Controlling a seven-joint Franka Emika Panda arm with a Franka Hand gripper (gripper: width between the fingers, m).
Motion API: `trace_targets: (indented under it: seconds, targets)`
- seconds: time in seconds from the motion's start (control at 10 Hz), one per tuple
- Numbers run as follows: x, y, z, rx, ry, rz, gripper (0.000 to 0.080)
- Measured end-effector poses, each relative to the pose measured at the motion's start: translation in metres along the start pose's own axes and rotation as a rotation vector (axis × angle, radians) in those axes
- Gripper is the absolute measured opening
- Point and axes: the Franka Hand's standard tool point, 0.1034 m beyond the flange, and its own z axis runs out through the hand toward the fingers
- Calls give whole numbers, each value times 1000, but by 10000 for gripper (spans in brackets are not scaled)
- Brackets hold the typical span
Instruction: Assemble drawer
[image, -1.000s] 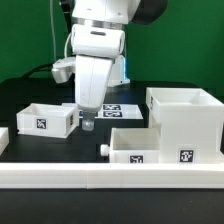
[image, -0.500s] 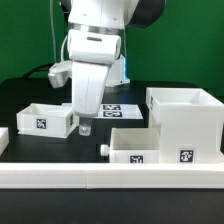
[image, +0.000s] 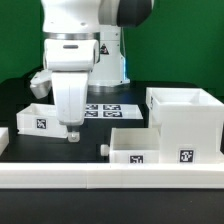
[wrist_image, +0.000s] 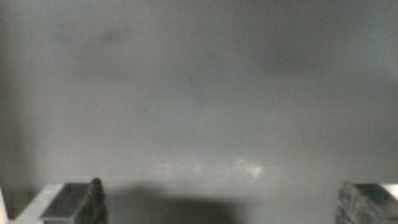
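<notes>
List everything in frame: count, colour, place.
shell: 1, white, open top, tag on front, exterior view's right.
left tray: 1, white, tagged, exterior view's left.
front tray: 1, white, front centre, beside the shell.
knob: 1, white, on the front tray's left end.
marker board: 1, white with black tags, flat, behind centre.
border wall: 1, white, along the front.
table: 1, black.
arm: 1, white, reaching down by the left tray's right end.
fingers: 2, dark, open, nothing between them.
</notes>
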Motion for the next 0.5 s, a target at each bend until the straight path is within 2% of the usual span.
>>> trace_targets:
  seconds: [0.2, 0.5]
  targets:
    - [8, 5, 7, 4, 35, 3, 649]
    - [40, 16, 12, 8, 42, 7, 649]
